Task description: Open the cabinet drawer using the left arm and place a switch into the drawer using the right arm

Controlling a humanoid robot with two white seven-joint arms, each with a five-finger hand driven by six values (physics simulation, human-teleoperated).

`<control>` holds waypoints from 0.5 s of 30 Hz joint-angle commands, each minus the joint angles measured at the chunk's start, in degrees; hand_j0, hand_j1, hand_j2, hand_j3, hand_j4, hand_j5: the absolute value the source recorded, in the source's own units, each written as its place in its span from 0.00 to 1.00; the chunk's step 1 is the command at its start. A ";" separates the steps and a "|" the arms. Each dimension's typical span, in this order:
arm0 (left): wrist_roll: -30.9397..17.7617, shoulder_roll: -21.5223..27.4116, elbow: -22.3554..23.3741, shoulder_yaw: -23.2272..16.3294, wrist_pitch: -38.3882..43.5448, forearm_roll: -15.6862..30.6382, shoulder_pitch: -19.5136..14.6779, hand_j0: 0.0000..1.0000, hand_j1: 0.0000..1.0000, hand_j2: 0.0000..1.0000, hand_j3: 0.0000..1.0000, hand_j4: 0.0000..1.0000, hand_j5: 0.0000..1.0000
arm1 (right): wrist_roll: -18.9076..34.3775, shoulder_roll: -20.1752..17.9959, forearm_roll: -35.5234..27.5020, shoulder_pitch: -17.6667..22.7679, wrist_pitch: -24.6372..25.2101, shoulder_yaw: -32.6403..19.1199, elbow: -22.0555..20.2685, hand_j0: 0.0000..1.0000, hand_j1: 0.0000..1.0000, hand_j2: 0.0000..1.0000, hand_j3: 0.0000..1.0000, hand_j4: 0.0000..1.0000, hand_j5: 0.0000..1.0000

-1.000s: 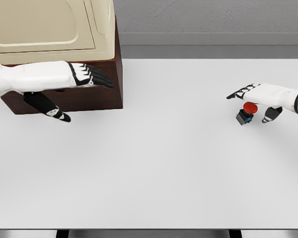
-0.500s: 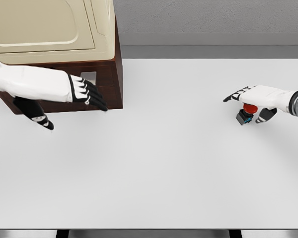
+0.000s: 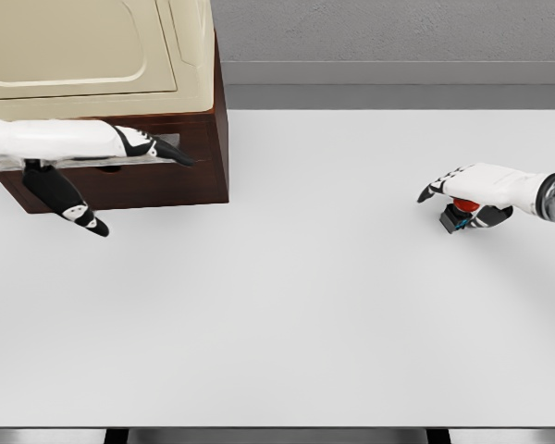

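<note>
The brown cabinet (image 3: 200, 181) with a cream top stands at the table's back left, and its drawer front (image 3: 196, 139) looks closed. My left hand (image 3: 141, 146) lies across the drawer front with straight fingers reaching right along the grey handle (image 3: 171, 139); its thumb (image 3: 78, 211) hangs below, holding nothing. The switch (image 3: 457, 216), a black body with a red button, sits at the right of the table. My right hand (image 3: 476, 185) rests on top of it, fingers stretched left past it and thumb (image 3: 492, 215) against its right side. Most of the red button is hidden under the palm.
The white table (image 3: 287, 305) spreads between the cabinet and the switch. Its back edge meets a grey wall. The cream top (image 3: 92, 55) overhangs the drawer area.
The left hand shifted slightly left at the front of the cabinet and now lies flat along the drawer handle. The right hand sank onto the switch and its thumb drew in against it.
</note>
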 commanded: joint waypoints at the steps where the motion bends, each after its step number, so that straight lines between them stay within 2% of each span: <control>1: 0.02 0.14 2.01 0.99 1.57 0.93 0.09 1.00 1.00 1.00 1.00 1.00 1.00 | -0.02 -0.21 -0.10 0.00 0.06 -0.06 0.07 0.79 0.79 0.79 0.79 0.79 0.79; 4: 0.02 -0.03 2.01 2.31 1.83 0.58 1.06 1.00 1.00 1.00 1.00 1.00 1.00 | -0.02 -0.29 -0.10 0.00 0.06 -0.06 0.16 0.79 0.79 0.79 0.79 0.79 0.79; 6: 0.02 -0.04 2.45 4.77 3.59 0.49 3.60 1.00 1.00 1.00 1.00 1.00 1.00 | -0.02 -0.38 -0.10 0.00 0.15 -0.06 0.16 0.79 0.79 0.79 0.79 0.79 0.79; 8: 0.02 -0.04 2.88 5.82 3.59 0.49 4.75 1.00 1.00 1.00 1.00 1.00 1.00 | -0.02 -0.38 -0.10 0.00 0.15 -0.06 0.24 0.79 0.79 0.79 0.79 0.79 0.79; 11: 0.02 0.14 3.24 5.91 4.11 0.58 5.10 1.00 1.00 1.00 1.00 1.00 1.00 | -0.02 -0.47 -0.10 0.00 0.15 -0.06 0.33 0.79 0.79 0.79 0.79 0.79 0.79; 13: 0.02 -0.21 6.22 5.91 4.38 0.31 6.24 1.00 1.00 1.00 1.00 1.00 1.00 | -0.02 -0.47 -0.10 0.00 0.15 -0.06 0.42 0.79 0.79 0.79 0.79 0.79 0.79; 15: 0.02 -0.21 6.84 6.00 4.64 0.31 6.59 1.00 1.00 1.00 1.00 1.00 1.00 | -0.02 -0.56 -0.10 0.00 0.15 -0.06 0.51 0.79 0.79 0.79 0.79 0.79 0.79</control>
